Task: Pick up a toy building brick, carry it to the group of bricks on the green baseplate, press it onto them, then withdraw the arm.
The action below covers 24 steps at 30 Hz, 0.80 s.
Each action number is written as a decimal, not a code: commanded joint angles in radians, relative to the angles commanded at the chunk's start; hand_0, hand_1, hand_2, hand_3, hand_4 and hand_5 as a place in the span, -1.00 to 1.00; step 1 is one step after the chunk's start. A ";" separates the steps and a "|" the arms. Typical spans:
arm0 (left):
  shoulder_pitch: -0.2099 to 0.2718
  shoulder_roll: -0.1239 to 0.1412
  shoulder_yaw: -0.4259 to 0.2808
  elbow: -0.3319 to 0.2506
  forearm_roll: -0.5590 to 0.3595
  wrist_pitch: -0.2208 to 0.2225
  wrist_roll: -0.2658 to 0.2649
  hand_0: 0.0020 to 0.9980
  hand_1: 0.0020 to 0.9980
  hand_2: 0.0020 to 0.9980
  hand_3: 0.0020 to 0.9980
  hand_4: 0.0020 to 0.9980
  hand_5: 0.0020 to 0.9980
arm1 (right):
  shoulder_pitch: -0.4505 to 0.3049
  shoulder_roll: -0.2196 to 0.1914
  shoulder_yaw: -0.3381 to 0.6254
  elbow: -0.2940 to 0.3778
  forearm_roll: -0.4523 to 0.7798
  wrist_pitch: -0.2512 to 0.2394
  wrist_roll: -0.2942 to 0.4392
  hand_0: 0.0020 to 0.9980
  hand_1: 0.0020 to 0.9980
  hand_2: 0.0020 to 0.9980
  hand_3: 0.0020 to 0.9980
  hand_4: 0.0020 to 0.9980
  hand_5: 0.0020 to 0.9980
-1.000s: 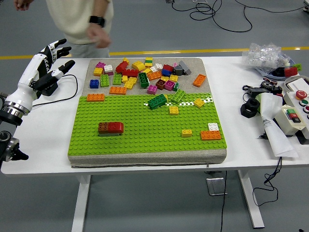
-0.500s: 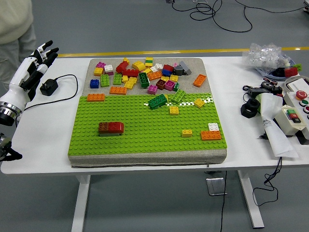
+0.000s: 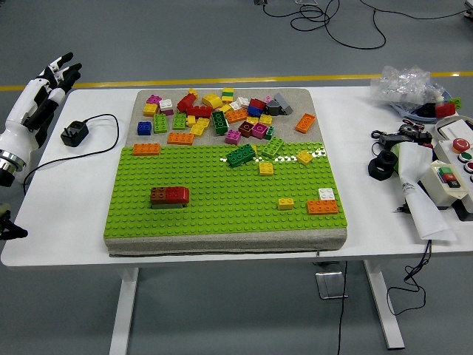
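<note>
A: Bricks, loose heap, on the grey strip at the far end of the board, just beyond the green baseplate. Mixed colours, some on edge, some stacked on neighbours. A few strays already sit on the green: an orange one at the far left edge, a green pair mid-board, an orange and white cluster near the right edge.

B: And the target group?

A: Brown-and-red block, studs up, left of centre on the green, well apart from the heap.

B: How will a brick handle?

A: My read: hard plastic, light, rigid, smooth-sided, so prone to slip or twist under a loose pinch. Best taken across the two long side walls, studs up, choosing one at the heap's edge with free flanks. Pressing on needs it square to the studs below; a tilt and it won't seat.

B: Hand?

A: Left hand is at the table's left edge, fingers extended and apart, holding nothing, near the black plug adapter. Right hand not visible.

B: Change from the earlier frames?

A: Left hand has drawn back leftward and away from the board; earlier it sat over the adapter. A person stood at the far left side then; gone now. Bricks and block unmoved. Looks like the withdrawal phase, or between cycles.
</note>
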<state>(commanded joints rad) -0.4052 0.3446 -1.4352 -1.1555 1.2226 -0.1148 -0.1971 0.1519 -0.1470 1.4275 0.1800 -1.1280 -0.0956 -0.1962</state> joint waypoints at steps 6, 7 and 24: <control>0.014 -0.006 0.003 -0.007 0.013 0.001 0.005 1.00 0.94 0.93 0.99 0.76 0.69 | -0.005 0.008 -0.010 0.000 -0.007 -0.002 0.000 0.57 0.42 0.49 0.35 0.89 0.37; 0.016 -0.007 0.003 -0.007 0.014 0.001 0.005 1.00 0.94 0.93 0.99 0.76 0.69 | -0.006 0.008 -0.011 0.000 -0.009 -0.002 0.000 0.57 0.42 0.49 0.35 0.89 0.37; -0.020 -0.057 0.004 0.028 0.029 -0.003 0.011 1.00 0.94 0.92 0.99 0.73 0.72 | -0.014 -0.009 -0.002 0.000 -0.011 -0.046 -0.031 0.46 0.26 0.30 0.04 0.77 0.27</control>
<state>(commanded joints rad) -0.4251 0.2878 -1.4315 -1.1280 1.2512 -0.1176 -0.1863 0.1378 -0.1565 1.4255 0.1800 -1.1394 -0.1417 -0.2269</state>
